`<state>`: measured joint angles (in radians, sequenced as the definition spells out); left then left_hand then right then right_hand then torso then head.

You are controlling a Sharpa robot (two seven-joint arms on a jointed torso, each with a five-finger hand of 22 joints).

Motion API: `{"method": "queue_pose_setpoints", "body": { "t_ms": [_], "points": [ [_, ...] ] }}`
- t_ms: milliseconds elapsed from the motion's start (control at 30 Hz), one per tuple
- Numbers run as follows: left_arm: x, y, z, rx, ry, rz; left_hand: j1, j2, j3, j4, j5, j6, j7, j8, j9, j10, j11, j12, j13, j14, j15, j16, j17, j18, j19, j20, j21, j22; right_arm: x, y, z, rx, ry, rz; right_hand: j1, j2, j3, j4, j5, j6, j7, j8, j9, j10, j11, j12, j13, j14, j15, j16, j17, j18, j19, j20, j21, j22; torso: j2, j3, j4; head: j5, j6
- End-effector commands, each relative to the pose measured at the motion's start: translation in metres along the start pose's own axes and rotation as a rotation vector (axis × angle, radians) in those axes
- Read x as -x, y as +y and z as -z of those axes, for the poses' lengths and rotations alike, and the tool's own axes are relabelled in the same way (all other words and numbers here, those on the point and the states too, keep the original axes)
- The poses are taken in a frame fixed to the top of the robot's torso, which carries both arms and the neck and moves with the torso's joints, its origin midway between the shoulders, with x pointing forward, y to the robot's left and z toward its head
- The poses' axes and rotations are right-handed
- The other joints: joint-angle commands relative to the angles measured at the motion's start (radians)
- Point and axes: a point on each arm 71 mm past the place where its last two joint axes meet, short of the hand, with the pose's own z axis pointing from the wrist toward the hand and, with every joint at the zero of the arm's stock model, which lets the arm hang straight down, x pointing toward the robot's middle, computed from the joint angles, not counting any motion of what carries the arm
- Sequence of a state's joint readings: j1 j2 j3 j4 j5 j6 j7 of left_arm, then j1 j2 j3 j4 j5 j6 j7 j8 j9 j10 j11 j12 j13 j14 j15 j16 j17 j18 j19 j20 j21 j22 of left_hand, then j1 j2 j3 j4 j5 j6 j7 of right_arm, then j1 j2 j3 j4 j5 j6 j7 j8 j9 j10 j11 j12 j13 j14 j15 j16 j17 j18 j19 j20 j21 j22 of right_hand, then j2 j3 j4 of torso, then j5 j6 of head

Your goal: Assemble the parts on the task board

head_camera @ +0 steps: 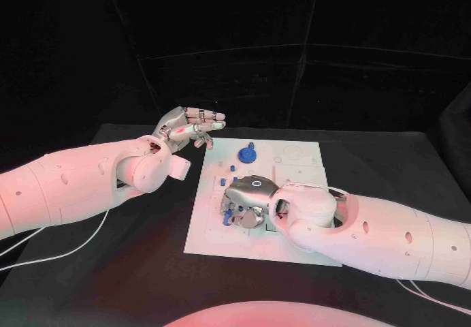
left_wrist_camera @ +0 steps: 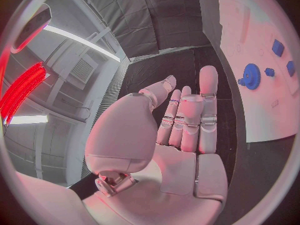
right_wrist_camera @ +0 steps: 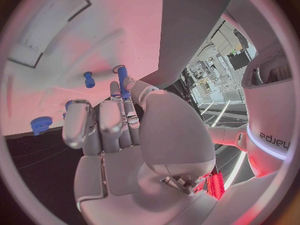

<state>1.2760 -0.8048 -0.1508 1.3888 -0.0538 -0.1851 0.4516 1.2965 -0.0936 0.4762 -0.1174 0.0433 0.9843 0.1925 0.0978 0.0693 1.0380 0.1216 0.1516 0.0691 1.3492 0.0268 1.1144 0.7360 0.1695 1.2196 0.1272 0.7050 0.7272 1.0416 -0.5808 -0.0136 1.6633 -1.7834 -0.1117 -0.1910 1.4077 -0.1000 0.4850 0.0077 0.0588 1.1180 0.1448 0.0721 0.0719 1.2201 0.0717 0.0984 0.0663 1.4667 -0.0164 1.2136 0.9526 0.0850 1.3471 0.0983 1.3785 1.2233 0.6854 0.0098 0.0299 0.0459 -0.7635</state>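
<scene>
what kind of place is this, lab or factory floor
Likely a robotics lab or test cell. A white task board with small blue parts, like the gear, lies on a black table backed by dark curtains. The right hand is holding a blue peg; the left is empty.

Black worktop (head_camera: 118,272), matte, with thin white cables (head_camera: 59,253) trailing across it near the left edge and another white cable (head_camera: 432,297) near the right edge. Dark curtain backdrop (head_camera: 295,61) hanging behind the far edge, creased into panels.
</scene>
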Motion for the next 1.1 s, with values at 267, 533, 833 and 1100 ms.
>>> {"method": "queue_pose_setpoints", "body": {
  "t_ms": [267, 533, 833, 1100],
  "points": [
    [-0.0001, -0.001, -0.0009, -0.002, 0.009, 0.008, -0.007, 0.003, -0.003, 0.003, 0.006, 0.002, 0.001, 0.002, -0.002, -0.008, 0.003, 0.004, -0.001, -0.009, 0.001, -0.001, -0.004, 0.014, -0.006, -0.002, -0.007, -0.002, 0.0006, 0.002, 0.0033, -0.016, -0.021, 0.076, -0.012, 0.004, -0.004, -0.004, 0.007, 0.009, -0.005, 0.001, 0.003, 0.012, -0.001, 0.001, 0.003, 0.01, 0.006, 0.001, 0.002, -0.005, -0.003, 0.001, -0.002, 0.003, 0.001, 0.0008, -0.0005, 0.002, -0.001],
    [0.0002, -0.0007, -0.001, 0.001, 0.01, 0.008, -0.007, 0.003, -0.003, 0.003, 0.006, 0.002, 0.001, 0.002, -0.002, -0.008, 0.003, 0.004, -0.001, -0.009, 0.001, -0.001, -0.004, 0.014, -0.006, -0.002, -0.007, -0.002, 0.0024, 0.0045, 0.0064, -0.01, -0.037, 0.081, -0.013, 0.005, -0.005, -0.005, 0.007, 0.012, -0.006, 0.002, 0.003, 0.015, -0.002, 0.001, 0.003, 0.01, 0.006, 0.002, 0.003, -0.005, -0.003, 0.001, -0.001, 0.004, 0.0, 0.0, -0.0003, 0.002, 0.0],
    [0.0002, -0.0006, -0.0011, 0.002, 0.01, 0.008, -0.007, 0.003, -0.004, 0.003, 0.006, 0.002, 0.001, 0.002, -0.002, -0.01, 0.003, 0.004, -0.002, -0.009, 0.001, -0.001, -0.005, 0.014, -0.006, -0.002, -0.007, -0.002, 0.0015, 0.0051, 0.0075, -0.013, -0.017, 0.096, -0.014, 0.005, -0.006, -0.005, 0.006, 0.015, -0.007, 0.003, 0.004, 0.018, -0.003, 0.001, 0.004, 0.01, 0.005, 0.003, 0.004, -0.006, -0.002, 0.001, 0.0, 0.005, 0.0, 0.0, 0.0001, 0.002, 0.0],
    [0.0004, -0.0006, -0.0009, 0.002, 0.01, 0.008, -0.007, 0.003, -0.004, 0.003, 0.006, 0.002, 0.001, 0.002, -0.002, -0.01, 0.003, 0.004, -0.002, -0.009, 0.001, -0.001, -0.005, 0.014, -0.006, -0.002, -0.007, -0.002, -0.0013, 0.0062, 0.0053, -0.018, 0.025, 0.111, -0.023, -0.004, -0.013, -0.006, 0.004, 0.016, -0.008, 0.002, 0.004, 0.02, -0.003, -0.002, 0.004, 0.01, 0.004, 0.002, 0.002, -0.005, -0.004, 0.0, -0.002, 0.003, 0.0, -0.0007, 0.0001, 0.003, -0.002]
  ]
}}
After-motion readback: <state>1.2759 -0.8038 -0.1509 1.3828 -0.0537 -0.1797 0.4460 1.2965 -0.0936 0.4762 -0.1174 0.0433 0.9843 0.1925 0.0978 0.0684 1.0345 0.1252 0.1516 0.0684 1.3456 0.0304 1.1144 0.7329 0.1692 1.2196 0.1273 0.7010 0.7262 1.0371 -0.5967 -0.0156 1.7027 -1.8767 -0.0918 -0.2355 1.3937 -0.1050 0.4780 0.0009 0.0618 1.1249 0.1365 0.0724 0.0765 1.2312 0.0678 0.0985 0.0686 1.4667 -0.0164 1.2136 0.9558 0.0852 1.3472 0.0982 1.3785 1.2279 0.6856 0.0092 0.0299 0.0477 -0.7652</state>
